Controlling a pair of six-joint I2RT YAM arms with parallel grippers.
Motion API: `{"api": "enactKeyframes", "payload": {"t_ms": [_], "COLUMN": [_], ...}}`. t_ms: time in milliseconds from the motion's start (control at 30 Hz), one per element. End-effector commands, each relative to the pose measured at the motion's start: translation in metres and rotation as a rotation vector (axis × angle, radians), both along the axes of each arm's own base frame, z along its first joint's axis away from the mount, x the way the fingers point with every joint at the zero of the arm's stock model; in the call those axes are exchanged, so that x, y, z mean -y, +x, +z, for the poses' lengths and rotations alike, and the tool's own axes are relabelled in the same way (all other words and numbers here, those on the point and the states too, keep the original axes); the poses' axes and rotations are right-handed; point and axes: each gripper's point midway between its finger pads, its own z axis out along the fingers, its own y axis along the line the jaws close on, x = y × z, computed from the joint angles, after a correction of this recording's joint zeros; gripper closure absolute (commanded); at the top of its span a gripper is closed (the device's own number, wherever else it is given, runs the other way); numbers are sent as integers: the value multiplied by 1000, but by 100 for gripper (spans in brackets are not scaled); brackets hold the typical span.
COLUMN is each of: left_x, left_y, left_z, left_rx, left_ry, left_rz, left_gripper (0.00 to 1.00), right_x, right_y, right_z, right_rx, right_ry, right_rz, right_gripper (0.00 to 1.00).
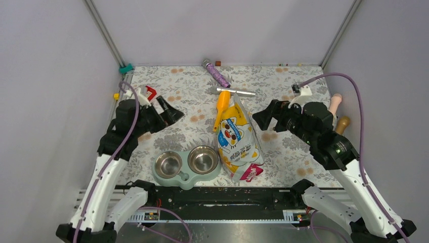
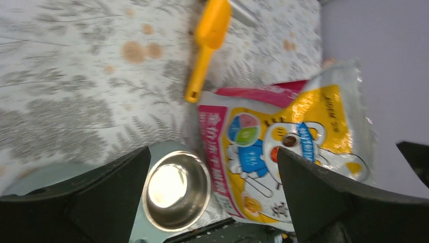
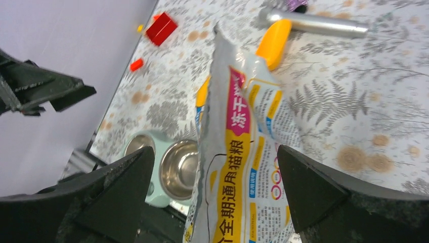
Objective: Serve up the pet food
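Foil hides the pet food: no pellet shows anywhere, so you can take it to be inside the cartoon-cat bag (image 1: pixel 238 144). Just left of the bag, the green feeder (image 1: pixel 186 179) has both steel bowls (image 1: pixel 203 159) bare. The orange scoop (image 1: pixel 221 107) lies behind the bag. Your left gripper (image 1: pixel 172 110) hangs wide, well left of the bag; your right gripper (image 1: pixel 260 121) gapes just right of it, holding nothing. Nothing is served yet; all scooping or pouring remains.

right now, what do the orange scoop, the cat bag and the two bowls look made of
Orange scoop: likely plastic, even colour, soft sheen. Cat bag: glossy foil or film, crinkled, with glare. Two bowls: polished metal, probably steel, mirror-like reflections.
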Motion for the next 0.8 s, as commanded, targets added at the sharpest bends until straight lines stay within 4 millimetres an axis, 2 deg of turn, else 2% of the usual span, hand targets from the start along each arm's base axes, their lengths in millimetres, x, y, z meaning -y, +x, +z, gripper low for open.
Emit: {"api": "enactKeyframes", "payload": {"t_ms": [0, 133, 233, 333, 600, 767], "left_x": [62, 107, 138, 159, 186, 196], "left_y": [20, 21, 17, 11, 4, 2], "left_z": [61, 54, 33, 19, -7, -15], "left_rx": [191, 163, 106, 70, -6, -23], "left_ry": [-149, -116, -104, -120, -108, -112], "left_rz": [-209, -348, -444, -520, -584, -599], "left_gripper": [1, 1, 1, 1, 1, 1], "right_x": [32, 22, 5, -4, 13, 15], "right_y": [6, -3, -14, -22, -11, -1], "right_z": [22, 16, 7, -2, -26, -30], "right_rx": [37, 17, -21, -59, -115, -135], "right_ry": [-16, -61, -85, -104, -170, -208], "right_rz": [-178, -83, 53, 132, 21, -11], "right_gripper": [1, 1, 1, 2, 3, 4]}}
